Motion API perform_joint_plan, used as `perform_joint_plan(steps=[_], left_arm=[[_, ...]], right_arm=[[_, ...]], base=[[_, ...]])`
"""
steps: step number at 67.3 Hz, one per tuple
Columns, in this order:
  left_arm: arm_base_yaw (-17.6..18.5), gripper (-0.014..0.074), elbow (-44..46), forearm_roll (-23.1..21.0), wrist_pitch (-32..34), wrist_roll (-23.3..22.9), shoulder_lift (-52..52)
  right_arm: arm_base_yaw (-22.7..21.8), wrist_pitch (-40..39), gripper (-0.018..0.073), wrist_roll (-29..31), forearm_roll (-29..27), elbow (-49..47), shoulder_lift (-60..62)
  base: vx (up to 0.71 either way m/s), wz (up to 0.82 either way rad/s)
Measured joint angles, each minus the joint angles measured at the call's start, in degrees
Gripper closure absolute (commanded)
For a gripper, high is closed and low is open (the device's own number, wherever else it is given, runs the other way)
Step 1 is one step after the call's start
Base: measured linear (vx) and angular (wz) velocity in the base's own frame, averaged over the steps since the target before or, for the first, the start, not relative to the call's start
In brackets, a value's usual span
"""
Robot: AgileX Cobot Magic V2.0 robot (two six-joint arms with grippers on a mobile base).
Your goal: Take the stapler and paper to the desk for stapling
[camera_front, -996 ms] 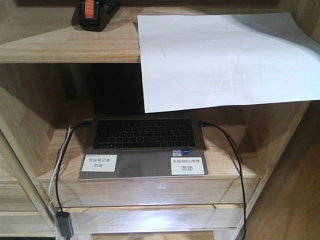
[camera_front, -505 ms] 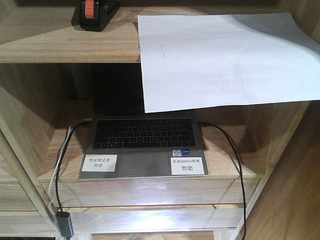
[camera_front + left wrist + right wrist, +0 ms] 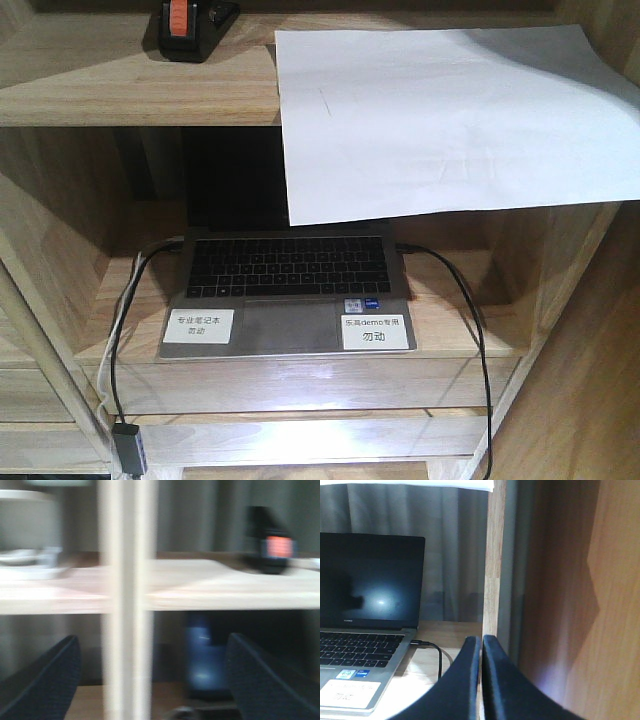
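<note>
The black stapler [image 3: 190, 28] with its orange-red end toward me rests on the top shelf at the left. The white paper [image 3: 450, 120] lies on the same shelf to its right, its front part hanging over the shelf edge. In the blurred left wrist view the stapler [image 3: 272, 542] shows at the upper right, above and beyond my open, empty left gripper [image 3: 152, 640]. My right gripper [image 3: 481, 639] is shut on nothing, low beside the shelf's right side panel. A strip of the paper [image 3: 420, 484] shows at the top. The desk is out of view.
An open laptop [image 3: 290, 280] with two white labels sits on the lower shelf, black cables [image 3: 470, 300] running from both sides. A pale upright shelf post [image 3: 127, 600] stands right before the left gripper. Blurred white dishes [image 3: 25, 560] sit at the left. A wooden side panel [image 3: 570, 595] is close on the right.
The front view has shifted only very slightly. The stapler, paper and laptop have not moved.
</note>
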State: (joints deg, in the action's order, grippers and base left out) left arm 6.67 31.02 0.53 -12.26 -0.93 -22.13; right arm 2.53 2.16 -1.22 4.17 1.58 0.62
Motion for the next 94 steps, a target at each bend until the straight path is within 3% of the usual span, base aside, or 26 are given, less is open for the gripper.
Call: perform_joint_plan(steps=[8,22,36,51,80,94], left_arm=[[4.7,0.0027,0.3,0.0,1.7,2.3,-1.1],[12.5,0.0027,6.2,0.0,-0.8,3.1,-8.3],[17.0,0.0027,16.0,0.0,-0.8,4.1,-18.7],[17.6,0.0027,29.7,0.0,-3.5,4.2,-31.6],[17.6,0.0027,65.1,0.0,-25.1,4.2,-57.5],[17.6,0.0026,78.9,0.0,-32.1,4.2,-66.3]], right_arm=[[0.0,0.0,0.0568,0.0,0.0,0.0,0.0],[0.0,0.0,0.0568,0.0,0.0,0.0,0.0],[0.0,0.0,0.0568,0.0,0.0,0.0,0.0],[0.0,0.0,0.0568,0.0,0.0,0.0,0.0],[0.0,0.0,0.0568,0.0,0.0,0.0,0.0],[0.0,0.0,0.0568,0.0,0.0,0.0,0.0]], base=[[0.00,0.00],[0.00,0.00],[0.00,0.00],[0.00,0.00],[0.00,0.00],[0.00,0.00]])
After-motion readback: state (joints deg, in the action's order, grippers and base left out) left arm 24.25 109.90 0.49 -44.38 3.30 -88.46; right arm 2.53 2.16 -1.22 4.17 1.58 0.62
